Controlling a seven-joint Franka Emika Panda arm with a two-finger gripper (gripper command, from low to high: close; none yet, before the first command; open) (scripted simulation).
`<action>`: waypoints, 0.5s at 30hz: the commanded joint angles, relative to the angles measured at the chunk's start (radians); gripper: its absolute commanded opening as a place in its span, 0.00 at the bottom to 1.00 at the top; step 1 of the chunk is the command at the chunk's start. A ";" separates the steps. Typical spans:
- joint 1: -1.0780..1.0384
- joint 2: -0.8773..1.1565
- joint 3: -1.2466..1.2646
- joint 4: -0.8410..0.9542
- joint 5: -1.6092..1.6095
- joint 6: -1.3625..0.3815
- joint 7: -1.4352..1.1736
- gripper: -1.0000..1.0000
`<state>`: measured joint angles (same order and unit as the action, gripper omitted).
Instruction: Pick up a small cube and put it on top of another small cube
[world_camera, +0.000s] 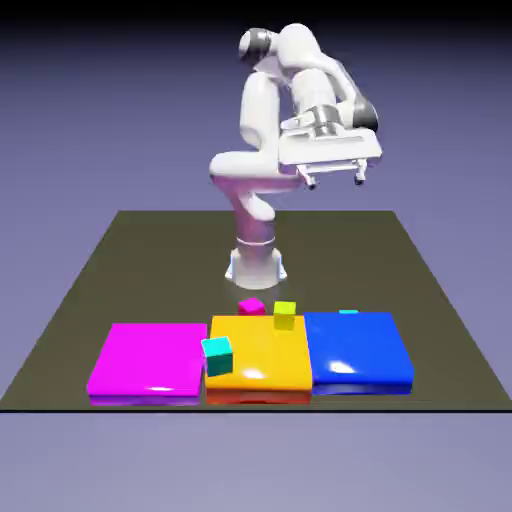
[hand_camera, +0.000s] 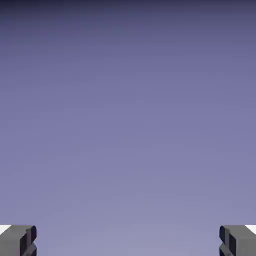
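Your gripper hangs spread wide and empty, upper middle of frame (hand view shows only backdrop). The small cube peeks behind the blue pad, so you risk grabbing the teal cube instead.

No readable text or markings.

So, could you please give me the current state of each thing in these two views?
gripper: open, empty, raised high above the table.
small cube: resting at the blue pad's far edge, mostly hidden.
teal cube: resting on the orange pad's corner nearest the magenta pad, tilted.
magenta cube: on the table just behind the orange pad.
yellow-green cube: on the orange pad near its far edge.
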<state>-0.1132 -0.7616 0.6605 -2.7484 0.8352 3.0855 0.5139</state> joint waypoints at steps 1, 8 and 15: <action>-0.007 -0.010 0.034 0.003 0.044 0.003 -0.012 0.50; -0.052 -0.080 0.275 0.026 0.348 0.020 -0.095 0.50; -0.098 -0.150 0.516 0.048 0.652 0.038 -0.177 0.50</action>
<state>-0.2110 -0.9112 1.1764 -2.7003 1.4876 3.1234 0.3366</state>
